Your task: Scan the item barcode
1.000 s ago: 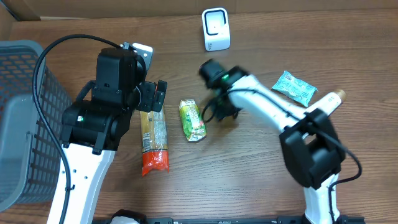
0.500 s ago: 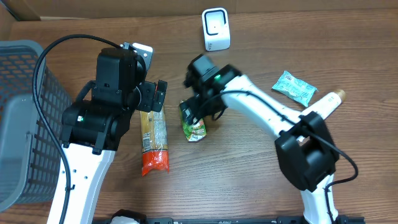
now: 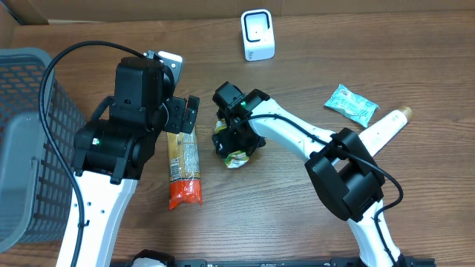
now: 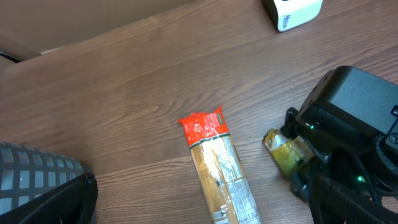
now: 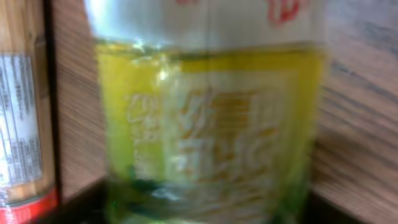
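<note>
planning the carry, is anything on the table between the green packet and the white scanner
Nothing visible does. The green packet sits under the right gripper, and the table between it and the white scanner is bare; the pasta pack lies aside.

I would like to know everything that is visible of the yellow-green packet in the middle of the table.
The yellow-green packet is a small pouch of glossy plastic film, yellow and green with a pale band bearing red print; the close view is too blurred to read it. It lies flat on the wooden table, near the middle, beside the long packet with the red end and apart from it. The right pincer sits over its far end; whether it grips cannot be told.
</note>
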Robot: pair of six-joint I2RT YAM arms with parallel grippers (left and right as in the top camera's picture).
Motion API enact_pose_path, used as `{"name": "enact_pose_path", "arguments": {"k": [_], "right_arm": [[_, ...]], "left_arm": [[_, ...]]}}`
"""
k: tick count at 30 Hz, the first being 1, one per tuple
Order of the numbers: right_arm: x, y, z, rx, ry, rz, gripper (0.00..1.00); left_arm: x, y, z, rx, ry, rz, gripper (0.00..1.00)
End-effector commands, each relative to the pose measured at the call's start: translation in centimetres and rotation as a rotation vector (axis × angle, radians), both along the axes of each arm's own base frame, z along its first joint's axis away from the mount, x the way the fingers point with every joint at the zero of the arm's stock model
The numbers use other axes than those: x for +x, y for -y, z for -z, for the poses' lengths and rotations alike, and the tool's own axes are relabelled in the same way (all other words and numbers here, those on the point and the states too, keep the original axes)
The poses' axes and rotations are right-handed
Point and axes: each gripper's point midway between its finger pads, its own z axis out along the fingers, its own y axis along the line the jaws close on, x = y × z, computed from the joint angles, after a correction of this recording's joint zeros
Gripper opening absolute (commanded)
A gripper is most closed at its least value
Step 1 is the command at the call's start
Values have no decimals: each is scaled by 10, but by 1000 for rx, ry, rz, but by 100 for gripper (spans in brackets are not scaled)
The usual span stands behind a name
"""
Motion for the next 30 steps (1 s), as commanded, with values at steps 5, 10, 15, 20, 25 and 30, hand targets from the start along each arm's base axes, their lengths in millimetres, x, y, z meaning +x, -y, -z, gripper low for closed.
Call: {"name": "enact_pose_path", "arguments": {"k": [5,10,15,20,25,30], "right_arm": [[3,0,-26,26,-36,-17,48],[-18,7,-52,126,-169,-153,38],[-34,11,-83,412,-296,-306,40],[-1,56,-70,302,-248,-221,40],[23,92,-53,126,-191,-126,41],[33,117,-42,-57,-147,-57,41]], "left_arm": [[2,-3,-2,17,5,-1,99],[2,-3,-2,17,5,-1,100],[2,-3,-2,17,5,-1,100],[2,-3,-2,17,5,-1,100],[2,-3,-2,17,5,-1,100],[2,-3,-2,17,5,-1,100]]}}
